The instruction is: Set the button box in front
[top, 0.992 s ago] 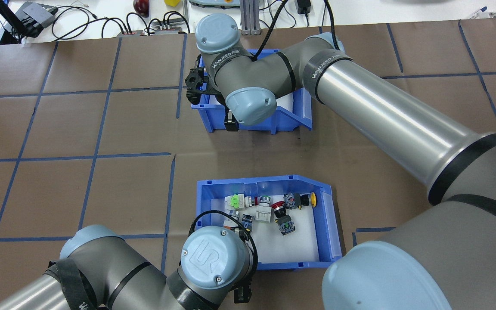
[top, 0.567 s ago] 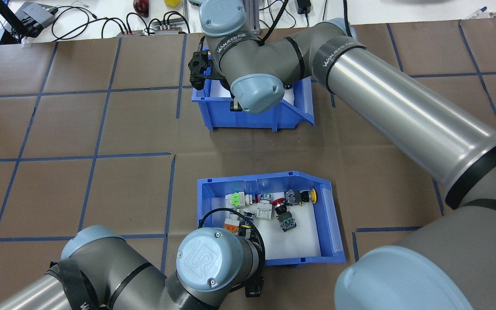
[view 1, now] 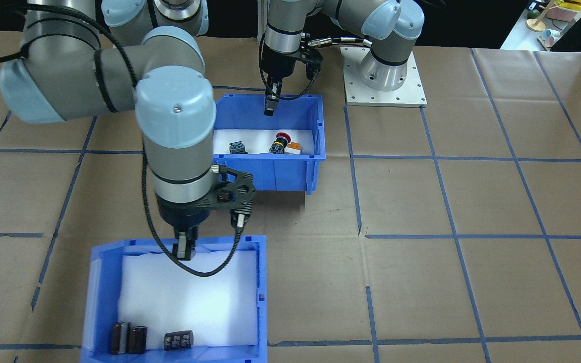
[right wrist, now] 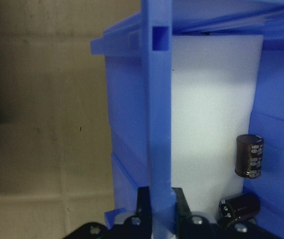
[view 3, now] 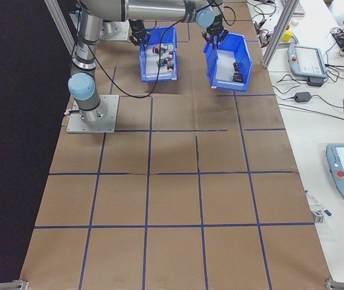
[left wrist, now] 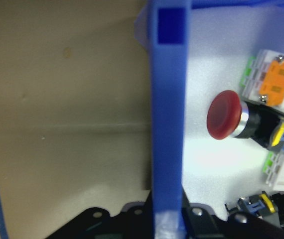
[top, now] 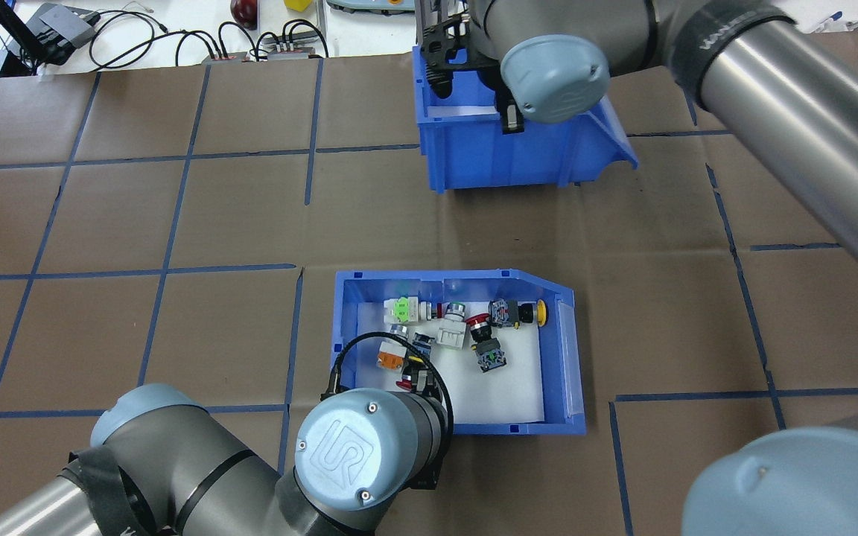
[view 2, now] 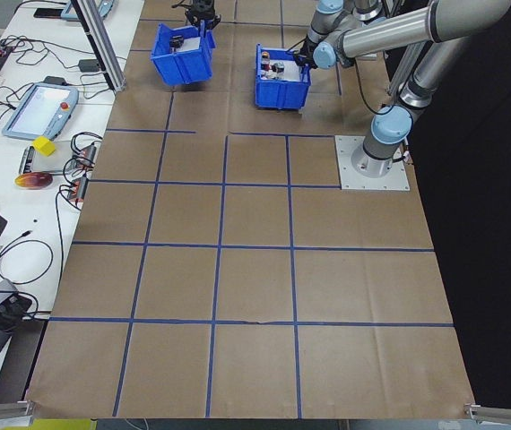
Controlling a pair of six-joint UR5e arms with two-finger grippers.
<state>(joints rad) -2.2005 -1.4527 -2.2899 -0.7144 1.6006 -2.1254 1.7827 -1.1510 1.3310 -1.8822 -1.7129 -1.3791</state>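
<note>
Pinching the button box by its rim, your left gripper fingers are clamping the thin stiff wall. You are carrying light, rattling switches, so keep it level. Your right gripper fingers are pinching the other bin.

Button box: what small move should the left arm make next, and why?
Probably start drawing the button box forward. The left gripper is shut on its wall, and the right gripper holds the other bin lifted clear of the spot beyond it.

The right gripper carries the other blue bin rightward along the table's far edge, now lifted.
</note>
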